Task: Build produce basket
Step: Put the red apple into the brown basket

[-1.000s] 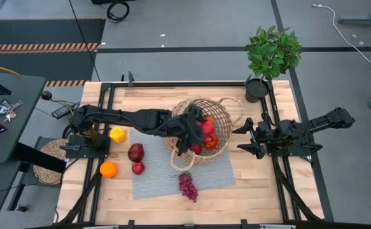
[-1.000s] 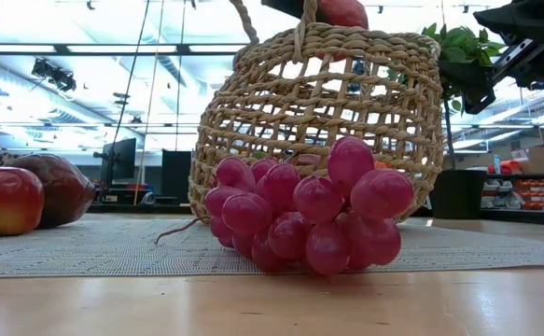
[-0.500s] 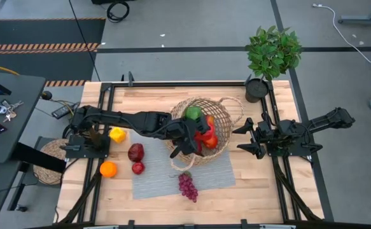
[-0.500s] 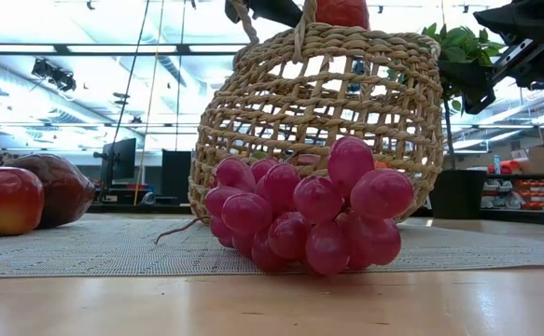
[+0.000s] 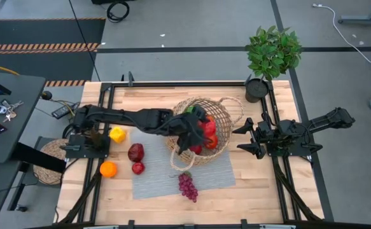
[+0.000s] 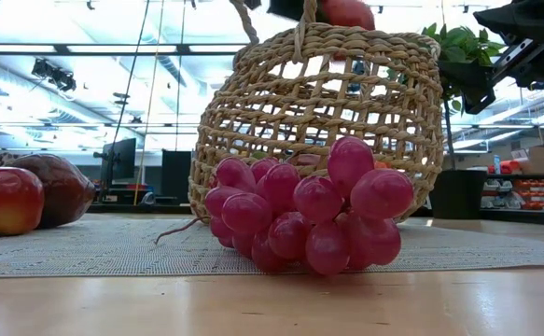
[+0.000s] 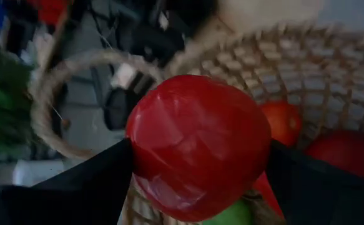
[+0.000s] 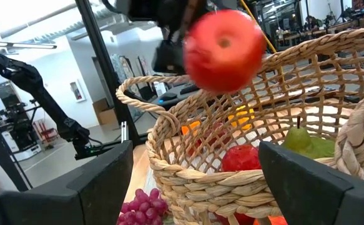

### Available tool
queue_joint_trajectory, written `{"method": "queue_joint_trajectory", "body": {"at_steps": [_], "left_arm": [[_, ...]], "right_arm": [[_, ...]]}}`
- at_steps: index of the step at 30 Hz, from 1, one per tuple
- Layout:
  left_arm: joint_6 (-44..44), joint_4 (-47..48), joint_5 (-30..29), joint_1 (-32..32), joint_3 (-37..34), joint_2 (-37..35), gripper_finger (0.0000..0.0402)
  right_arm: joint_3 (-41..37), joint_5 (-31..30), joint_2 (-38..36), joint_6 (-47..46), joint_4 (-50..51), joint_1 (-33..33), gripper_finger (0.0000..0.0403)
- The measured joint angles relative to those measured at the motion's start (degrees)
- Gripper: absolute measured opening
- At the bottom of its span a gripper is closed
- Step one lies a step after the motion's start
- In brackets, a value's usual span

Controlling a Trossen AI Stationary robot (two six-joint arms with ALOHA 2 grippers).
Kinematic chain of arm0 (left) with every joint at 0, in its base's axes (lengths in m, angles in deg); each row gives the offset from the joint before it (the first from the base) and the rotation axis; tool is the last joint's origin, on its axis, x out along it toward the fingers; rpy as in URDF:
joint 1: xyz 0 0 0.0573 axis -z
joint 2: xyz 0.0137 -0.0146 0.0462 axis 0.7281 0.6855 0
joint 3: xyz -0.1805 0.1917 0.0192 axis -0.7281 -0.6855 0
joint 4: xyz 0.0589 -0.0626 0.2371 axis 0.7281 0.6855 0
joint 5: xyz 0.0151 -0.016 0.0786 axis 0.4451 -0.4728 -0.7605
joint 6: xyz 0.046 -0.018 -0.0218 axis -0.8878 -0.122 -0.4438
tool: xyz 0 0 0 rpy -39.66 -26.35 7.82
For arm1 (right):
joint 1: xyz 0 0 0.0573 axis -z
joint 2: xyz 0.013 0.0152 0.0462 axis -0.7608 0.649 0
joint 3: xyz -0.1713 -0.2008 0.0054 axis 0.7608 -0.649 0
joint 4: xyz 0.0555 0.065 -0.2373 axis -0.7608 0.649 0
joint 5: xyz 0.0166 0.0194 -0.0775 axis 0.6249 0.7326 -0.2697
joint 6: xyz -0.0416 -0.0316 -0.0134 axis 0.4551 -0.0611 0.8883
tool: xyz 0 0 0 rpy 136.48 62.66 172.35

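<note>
Holding a red apple [image 7: 197, 147] between its fingers, the left gripper [image 5: 190, 130] hangs over the wicker basket [image 5: 226, 114] in the middle of the table [image 5: 153, 95]. The right gripper [image 5: 245, 138] waits with fingers apart, just right of the basket. Inside lie red fruit and a green pear [image 8: 306, 142]. Grapes [image 5: 188, 186] sit on the grey mat [image 5: 153, 181] near the basket; an orange [image 5: 108, 168], a yellow pepper [image 5: 117, 134] and two more red fruits [image 5: 136, 152] lie to the left.

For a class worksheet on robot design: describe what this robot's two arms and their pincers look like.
Both arms are black, jointed and slender, built of blocky segments. The left pincer ends in two broad, flat, matte black fingers. The right pincer has the same wide dark wedge-shaped fingers. No markings show on either one.
</note>
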Motion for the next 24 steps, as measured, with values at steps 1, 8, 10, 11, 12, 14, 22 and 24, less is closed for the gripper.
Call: {"method": "queue_joint_trajectory", "body": {"at_steps": [1,8,10,11,12,14,22,24], "left_arm": [[1.2,0.4,0.0,-0.2,0.0,0.6,0.0332],[-2.3,-7.1,-15.2,0.3,-0.1,6.9,0.0332],[-7.9,-9.1,-18.8,0.3,-0.1,8.2,0.0332],[-10.6,-9.5,-19.3,0.3,-0.1,8.8,0.0332],[-13.1,-9.5,-19.4,0.2,-0.1,9.4,0.0332],[-18.1,-8.9,-19.3,-0.1,-0.1,10.5,0.0332],[-22.4,-8.8,-19.0,-1.6,-0.1,13.8,0.0332],[-19.5,-8.3,-19.1,-2.2,-0.2,13.9,0.0332]], "right_arm": [[0.0,0.0,0.0,0.0,0.0,0.0,0.0348],[0.0,0.0,0.0,0.0,0.0,0.0,0.0348],[0.0,0.0,0.0,0.0,0.0,0.0,0.0348],[0.0,0.0,0.0,0.0,0.0,0.0,0.0348],[0.0,0.0,0.0,0.0,0.0,0.0,0.0348],[0.0,0.0,0.0,0.0,0.0,0.0,0.0348],[0.0,0.0,0.0,0.0,0.0,0.0,0.0348],[0.0,0.0,0.0,0.0,0.0,0.0,0.0348]]}}
